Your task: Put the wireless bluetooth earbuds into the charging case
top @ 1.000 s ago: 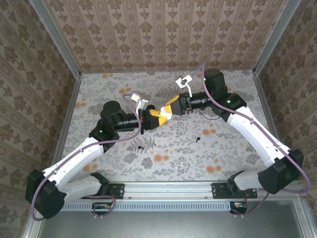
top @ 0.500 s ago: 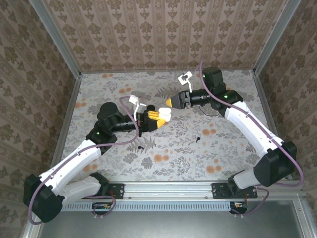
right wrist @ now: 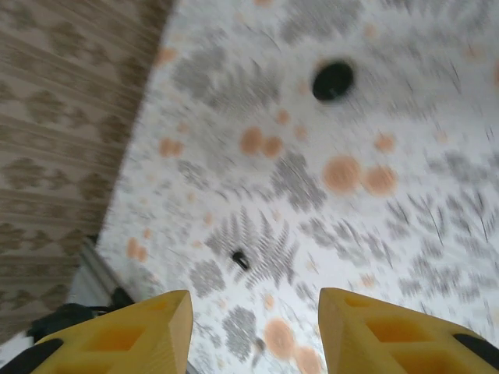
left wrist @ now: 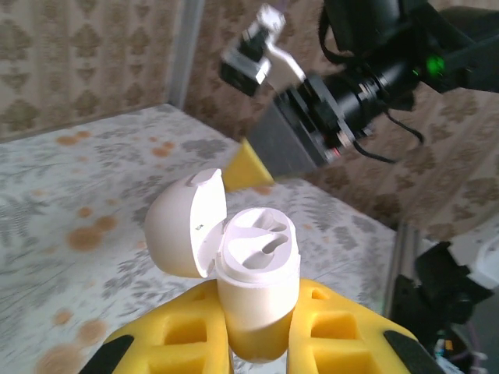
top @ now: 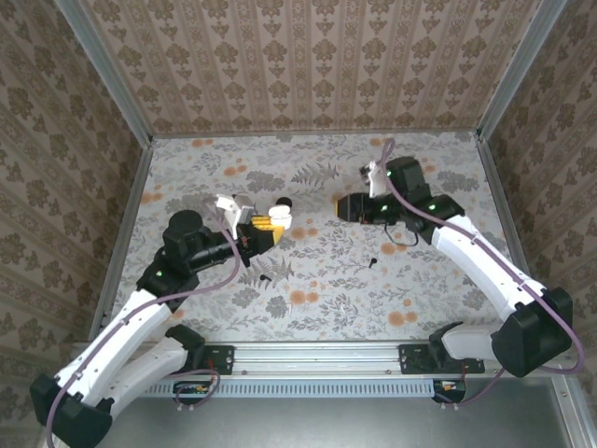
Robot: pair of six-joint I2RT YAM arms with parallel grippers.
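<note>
Left wrist view: the left gripper is pinching the white charging case between its two yellow fingers, which are pressing on the lower body from both sides.
Case attitude: it is standing upright in the grip, lifted clear of the floral table, with its lid hanging open to the left of the body in this view.
Case sockets: two are showing in the top face, and both are sitting empty.
Right wrist view: the right gripper is hovering over the table with its two yellow fingers spread wide and nothing lying between them.
Top external view: the left gripper is holding the case left of the table's middle. The right gripper is pointing toward it from the right, apart from it.
First earbud: it is lying on the table just on the near side of the left gripper. In the right wrist view it is resting on a grey fern print.
Second earbud: it is lying on the table on the near side of the right gripper, well apart from the first.
Count of tiny black pieces: two, both lying outside the case.
Black round disc: one, lying flat on the table in the right wrist view, well apart from the first earbud and blurred.
Arms: two white ones, each trailing one purple cable.
Lettering: any marking on the case is showing too small to read.
</note>
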